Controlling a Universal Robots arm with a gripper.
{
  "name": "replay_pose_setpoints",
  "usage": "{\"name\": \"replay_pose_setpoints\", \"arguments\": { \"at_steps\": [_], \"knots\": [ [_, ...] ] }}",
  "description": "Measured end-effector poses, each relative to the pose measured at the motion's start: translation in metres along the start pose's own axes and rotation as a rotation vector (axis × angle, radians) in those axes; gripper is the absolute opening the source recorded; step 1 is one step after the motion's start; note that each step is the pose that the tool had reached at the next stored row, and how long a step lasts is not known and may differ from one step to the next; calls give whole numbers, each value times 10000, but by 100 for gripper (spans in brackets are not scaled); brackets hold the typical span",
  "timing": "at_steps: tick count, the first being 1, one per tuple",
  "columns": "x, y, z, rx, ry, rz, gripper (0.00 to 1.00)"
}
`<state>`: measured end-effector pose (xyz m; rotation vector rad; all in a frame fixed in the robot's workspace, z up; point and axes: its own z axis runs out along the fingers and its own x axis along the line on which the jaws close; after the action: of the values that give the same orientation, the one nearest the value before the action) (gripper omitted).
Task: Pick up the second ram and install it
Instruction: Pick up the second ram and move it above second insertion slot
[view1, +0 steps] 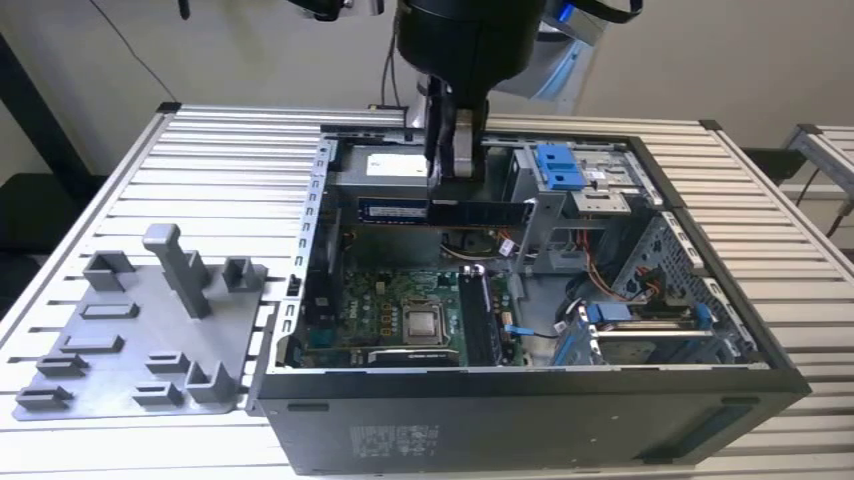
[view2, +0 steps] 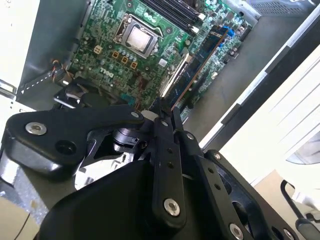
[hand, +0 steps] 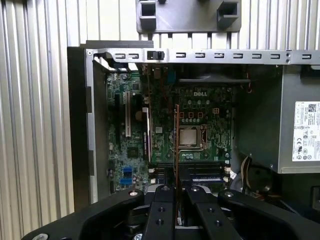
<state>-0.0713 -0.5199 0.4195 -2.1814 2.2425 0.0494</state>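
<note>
The second ram (view1: 441, 211) is a long dark stick with a pale bluish label, held level above the open computer case (view1: 534, 400). My gripper (view1: 451, 188) is shut on its top edge near the middle. In the second wrist view the ram (view2: 200, 60) reaches out from the gripper (view2: 161, 112) over the green motherboard (view2: 115, 65). In the first wrist view the ram (hand: 176, 145) appears edge-on, rising from the gripper (hand: 176, 189) in front of the processor (hand: 192, 136). The black memory slots (view1: 478, 320) lie beside the processor (view1: 424, 323), below the stick.
A grey holder tray (view1: 134, 340) with upright posts lies on the slatted table at the exterior view's left of the case. Inside the case are blue drive brackets (view1: 561, 165), a drive cage (view1: 641, 330), loose cables (view1: 627, 275) and a power supply (hand: 300, 130).
</note>
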Motion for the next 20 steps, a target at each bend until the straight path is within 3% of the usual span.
{"name": "replay_pose_setpoints", "arguments": {
  "at_steps": [20],
  "knots": [
    [-7,-246,-3,0,0,-1,14]
  ]
}}
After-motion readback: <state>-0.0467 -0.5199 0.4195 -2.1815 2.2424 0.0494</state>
